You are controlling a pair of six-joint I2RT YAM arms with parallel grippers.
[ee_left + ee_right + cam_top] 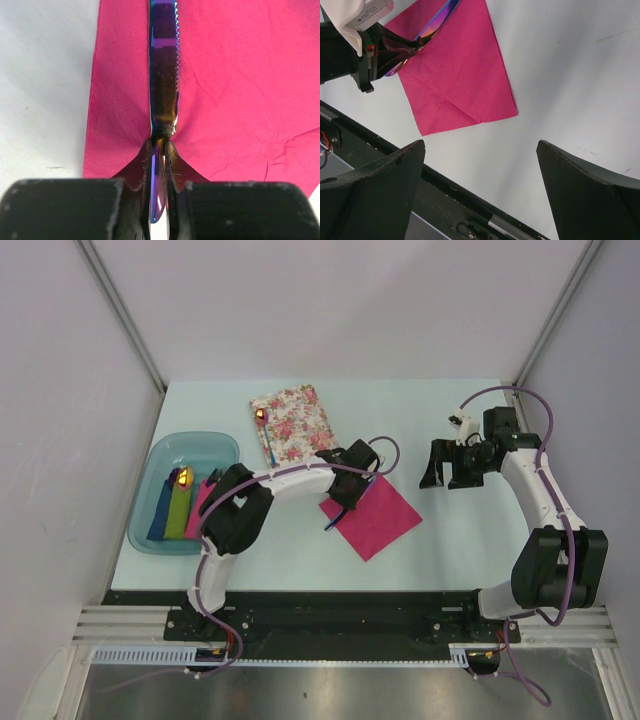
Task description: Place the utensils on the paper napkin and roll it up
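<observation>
Left gripper (158, 146) is clamped tight on the knife (164, 75) handle. The blade runs up along the left side of the napkin (240, 90), which lies diamond-wise mid-table (450, 540), a bit toward the near edge. The paper puckers right at the fingertips, so I'd get the knife flat and open only a crack. Then lift straight up so the sheet doesn't drag along. Keep it parallel to that edge, with room beside it for the spoon (262, 414), now on the floral napkin (300, 425) by the far edge. Right gripper (448, 478) hangs wide open near the right edge, holding nothing.

The bin (160, 455) at the left edge holds a blue roll (163, 510), a green roll (180, 512) and a pink roll (203, 502). There's an orange glint (184, 477) on top, too small to tell what it is.
</observation>
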